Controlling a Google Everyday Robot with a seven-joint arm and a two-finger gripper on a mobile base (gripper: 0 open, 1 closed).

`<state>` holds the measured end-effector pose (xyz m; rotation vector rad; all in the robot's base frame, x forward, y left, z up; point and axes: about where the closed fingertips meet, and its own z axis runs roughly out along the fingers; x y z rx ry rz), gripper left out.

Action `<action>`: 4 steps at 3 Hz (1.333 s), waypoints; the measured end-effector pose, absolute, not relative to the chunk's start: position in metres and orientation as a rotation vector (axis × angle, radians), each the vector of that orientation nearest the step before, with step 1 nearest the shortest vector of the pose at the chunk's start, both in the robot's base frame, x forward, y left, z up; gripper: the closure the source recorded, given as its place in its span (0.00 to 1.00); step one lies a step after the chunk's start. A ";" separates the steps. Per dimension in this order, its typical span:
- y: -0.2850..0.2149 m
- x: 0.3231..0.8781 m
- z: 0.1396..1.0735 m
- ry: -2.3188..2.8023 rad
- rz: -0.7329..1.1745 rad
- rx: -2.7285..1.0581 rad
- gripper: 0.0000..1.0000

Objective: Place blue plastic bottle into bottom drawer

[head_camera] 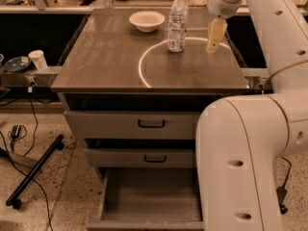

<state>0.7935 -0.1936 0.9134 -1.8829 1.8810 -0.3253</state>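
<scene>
- Warm overhead light; a bright curved streak of glare rings the table (106,66) top.
- The claw (215,38) hangs pale yellow over the table's right rear, just right of the glinting blue plastic bottle (177,20).
- Deep shadow lies under the tabletop; the bottom drawer (151,196) is evenly dim inside.

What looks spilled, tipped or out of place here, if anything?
Nothing stands out. The blue plastic bottle stands upright, capped, beside the bowl; the bottom drawer is pulled open; the gripper hangs right of the bottle.
</scene>
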 end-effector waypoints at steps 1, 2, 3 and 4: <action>-0.193 0.790 0.905 1.890 -0.258 -1.857 0.00; -0.192 0.784 0.897 1.878 -0.139 -1.811 0.00; -0.187 0.777 0.892 1.847 -0.028 -1.778 0.00; -0.185 0.778 0.889 1.840 -0.004 -1.769 0.00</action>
